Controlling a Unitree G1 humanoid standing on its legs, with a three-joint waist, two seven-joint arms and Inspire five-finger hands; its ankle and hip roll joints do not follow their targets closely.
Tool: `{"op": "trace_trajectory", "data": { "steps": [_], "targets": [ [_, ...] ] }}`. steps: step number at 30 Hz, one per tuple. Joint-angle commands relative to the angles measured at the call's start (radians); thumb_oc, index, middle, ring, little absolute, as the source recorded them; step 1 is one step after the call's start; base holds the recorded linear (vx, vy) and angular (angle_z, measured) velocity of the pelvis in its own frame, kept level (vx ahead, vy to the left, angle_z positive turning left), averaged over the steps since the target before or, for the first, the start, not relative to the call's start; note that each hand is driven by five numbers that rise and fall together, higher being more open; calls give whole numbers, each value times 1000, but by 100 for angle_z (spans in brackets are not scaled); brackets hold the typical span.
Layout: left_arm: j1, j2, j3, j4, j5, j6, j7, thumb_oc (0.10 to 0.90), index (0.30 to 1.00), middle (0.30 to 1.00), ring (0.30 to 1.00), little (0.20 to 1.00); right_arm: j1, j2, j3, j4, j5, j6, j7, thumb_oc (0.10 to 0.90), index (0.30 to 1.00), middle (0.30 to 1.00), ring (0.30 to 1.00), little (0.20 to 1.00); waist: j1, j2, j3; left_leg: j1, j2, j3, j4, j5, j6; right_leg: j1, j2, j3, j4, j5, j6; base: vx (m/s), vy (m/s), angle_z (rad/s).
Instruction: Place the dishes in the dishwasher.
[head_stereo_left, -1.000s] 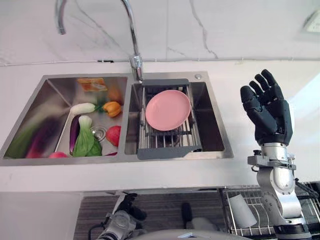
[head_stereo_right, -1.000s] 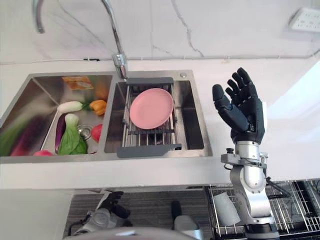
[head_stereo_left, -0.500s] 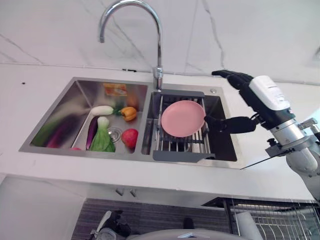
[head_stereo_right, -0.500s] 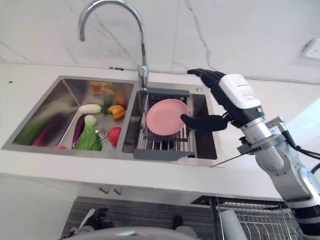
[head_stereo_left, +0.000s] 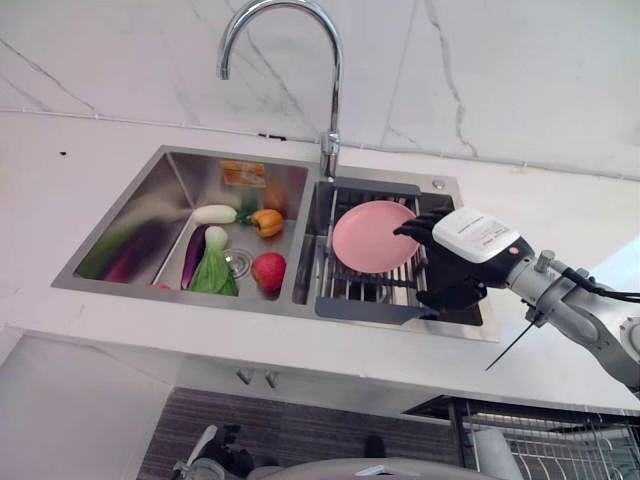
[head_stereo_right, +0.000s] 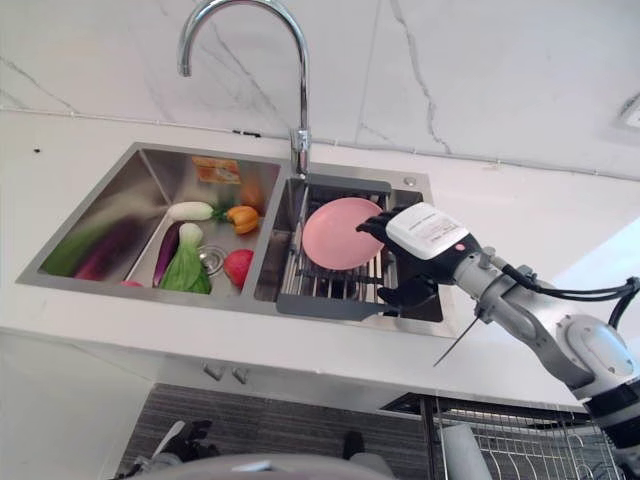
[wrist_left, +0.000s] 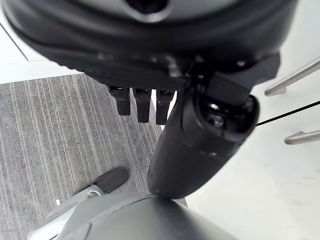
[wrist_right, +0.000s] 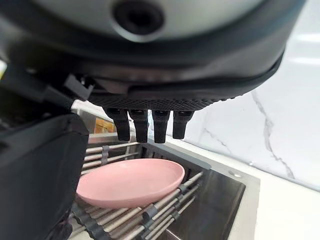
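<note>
Over the sink's right basin, right hand (head_stereo_left: 455, 262) hovers beside the pink plate (head_stereo_left: 370, 236), fingers straight, thumb apart, gripping nothing. Plate rests on the drying rack (head_stereo_left: 350, 290). Left hand (wrist_left: 150, 102) hangs idle, relaxed. Nothing loaded yet.

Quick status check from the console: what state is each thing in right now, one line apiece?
Pink plate: lying on the rack, not held.
Rack: set across the sink's right basin.
Right hand: open, beside the plate's right edge, thumb below it.
Left hand: open, hanging low over the floor.
Faucet: no water seen running.
Vegetables: loose in the left basin.
</note>
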Motion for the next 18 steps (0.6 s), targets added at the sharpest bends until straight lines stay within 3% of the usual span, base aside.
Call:
{"op": "trace_trajectory", "data": {
  "steps": [1, 11, 18],
  "targets": [
    [-44, -8, -41, 91, 21, -10, -14, 800, 900, 900, 900, 900, -165, -22, 2, -11, -106, 35, -125, 800, 900, 900, 900, 900, 31, -30, -24, -27, -3, -32, 7, 45, 3, 42, -102, 14, 121, -112, 90, 0, 0, 0],
    [-39, -19, -39, 88, 25, -11, 6, 800, 900, 900, 900, 900, -149, 149, -40, 28, -185, 96, -225, 800, 900, 900, 900, 900, 43, -22, -22, -32, -7, -46, 7, 45, 7, 51, -107, 1, 112, -115, 87, 3, -1, 2],
    [-41, -21, -47, 90, 27, -16, 12, 800, 900, 900, 900, 900, -152, 170, -41, 61, -219, 121, -262, 800, 900, 900, 900, 900, 58, -27, -24, -42, -11, -64, 7, 48, 6, 61, -108, -12, 100, -113, 86, 5, 0, 6]
  ]
}}
